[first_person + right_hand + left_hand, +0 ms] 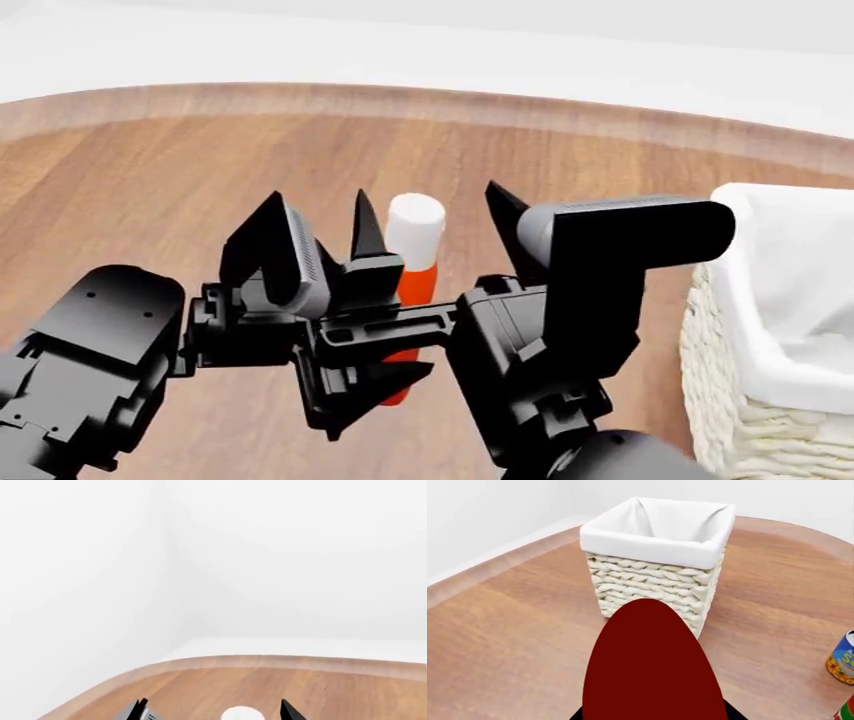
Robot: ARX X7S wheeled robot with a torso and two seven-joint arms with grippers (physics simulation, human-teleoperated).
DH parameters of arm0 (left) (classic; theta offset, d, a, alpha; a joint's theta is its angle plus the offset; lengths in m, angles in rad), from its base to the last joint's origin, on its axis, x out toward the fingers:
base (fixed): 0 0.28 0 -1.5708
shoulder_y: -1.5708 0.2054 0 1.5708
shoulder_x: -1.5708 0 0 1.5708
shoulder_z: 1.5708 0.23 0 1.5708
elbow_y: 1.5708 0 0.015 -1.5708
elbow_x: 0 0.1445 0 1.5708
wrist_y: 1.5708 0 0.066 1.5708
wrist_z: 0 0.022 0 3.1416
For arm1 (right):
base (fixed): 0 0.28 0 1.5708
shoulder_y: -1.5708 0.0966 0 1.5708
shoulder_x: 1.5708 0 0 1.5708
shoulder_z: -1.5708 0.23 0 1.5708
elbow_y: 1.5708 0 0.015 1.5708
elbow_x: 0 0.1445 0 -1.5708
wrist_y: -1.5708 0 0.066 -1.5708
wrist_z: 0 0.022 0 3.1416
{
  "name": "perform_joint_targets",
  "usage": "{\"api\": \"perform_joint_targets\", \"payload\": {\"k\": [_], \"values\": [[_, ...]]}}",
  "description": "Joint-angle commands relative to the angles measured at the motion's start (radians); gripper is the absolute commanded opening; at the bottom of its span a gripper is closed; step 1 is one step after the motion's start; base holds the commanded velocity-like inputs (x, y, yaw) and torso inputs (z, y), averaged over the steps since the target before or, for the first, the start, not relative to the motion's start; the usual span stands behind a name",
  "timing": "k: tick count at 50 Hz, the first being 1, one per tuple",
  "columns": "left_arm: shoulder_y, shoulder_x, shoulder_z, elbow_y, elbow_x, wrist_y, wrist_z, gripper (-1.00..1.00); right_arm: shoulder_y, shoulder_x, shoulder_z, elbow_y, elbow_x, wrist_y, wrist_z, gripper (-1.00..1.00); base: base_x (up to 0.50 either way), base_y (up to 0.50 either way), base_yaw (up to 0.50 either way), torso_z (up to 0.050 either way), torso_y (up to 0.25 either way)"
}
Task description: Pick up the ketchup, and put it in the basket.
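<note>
The right tool (212,710) stands wide open and holds nothing, its fingertips either side of the white cap of the orange-red plastic squeeze ketchup bottle (416,285), which the left tool holds upright above the brown wooden surface (147,190). Closing this high could pinch only the cap, so the bottle might swing or slip. Farther off to the tool's right, it could then clip the cloth-lined rim of the pale woven wicker basket (747,390).

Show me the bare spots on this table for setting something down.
Free: the table beyond the ketchup out to its far rim; the wood strip between basket and can; the wood on the basket's other side. Crowded: around the ketchup, where both arms cluster.
</note>
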Motion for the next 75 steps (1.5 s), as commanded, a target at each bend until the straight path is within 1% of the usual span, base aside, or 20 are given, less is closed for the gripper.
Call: {"api": "perform_joint_targets", "payload": {"k": [1, 14, 28, 54, 75], "values": [[-0.004, 0.003, -0.022, 0.003, -0.016, -0.012, 0.001, -1.0, 0.018, -0.025, -0.012, 0.11, -0.012, -0.017, -0.065, 1.0, 0.0, 0.0, 0.0, 0.0, 0.0], [-0.004, 0.002, -0.016, 0.004, -0.022, -0.012, 0.006, -1.0, 0.026, -0.044, -0.015, 0.192, -0.02, -0.032, -0.097, 1.0, 0.0, 0.0, 0.0, 0.0, 0.001], [-0.004, 0.002, -0.008, 0.005, -0.029, -0.011, 0.007, -1.0, 0.033, -0.06, -0.031, 0.231, -0.031, -0.035, -0.115, 1.0, 0.0, 0.0, 0.0, 0.0, 0.0], [-0.004, -0.002, 0.032, 0.018, -0.067, -0.017, 0.003, -1.0, 0.058, -0.084, -0.063, 0.344, -0.035, -0.007, -0.136, 1.0, 0.0, 0.0, 0.0, 0.0, 0.0], [0.0, -0.002, 0.063, 0.018, -0.081, -0.013, 0.001, -1.0, 0.065, -0.104, -0.073, 0.437, -0.053, -0.032, -0.182, 1.0, 0.0, 0.0, 0.0, 0.0, 0.0]]}}
